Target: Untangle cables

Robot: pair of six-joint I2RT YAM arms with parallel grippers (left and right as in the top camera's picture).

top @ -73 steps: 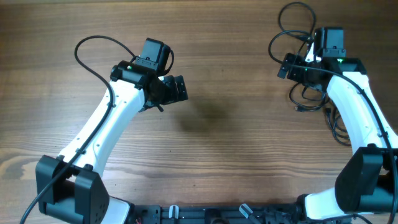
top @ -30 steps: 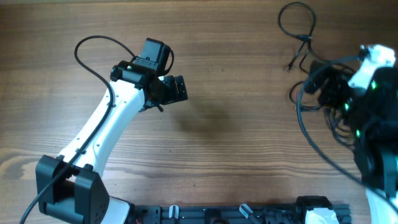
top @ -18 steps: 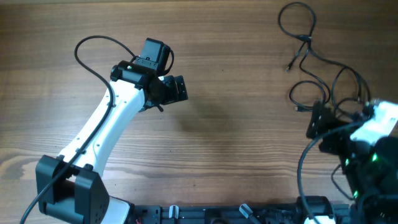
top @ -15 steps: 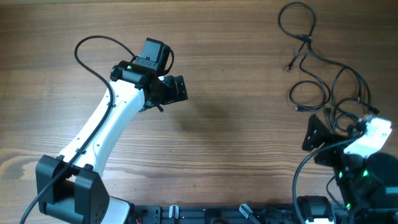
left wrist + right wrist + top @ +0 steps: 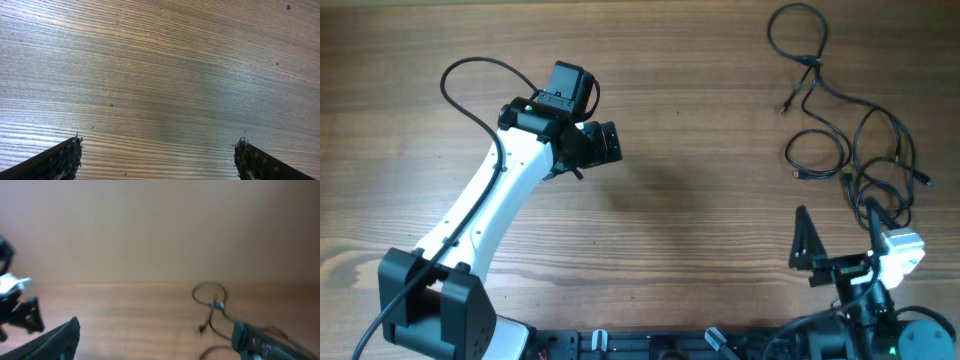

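Your left arm (image 5: 485, 205), left of frame, has white links, black joints and a looping black wire (image 5: 442, 82). The left gripper (image 5: 157, 146) fingers (image 5: 65, 160) look dark, perhaps rubber-textured.

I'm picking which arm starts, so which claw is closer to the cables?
The right claw, at the near right corner of the table, just short of the cables; the left claw hangs over bare wood far to their left.
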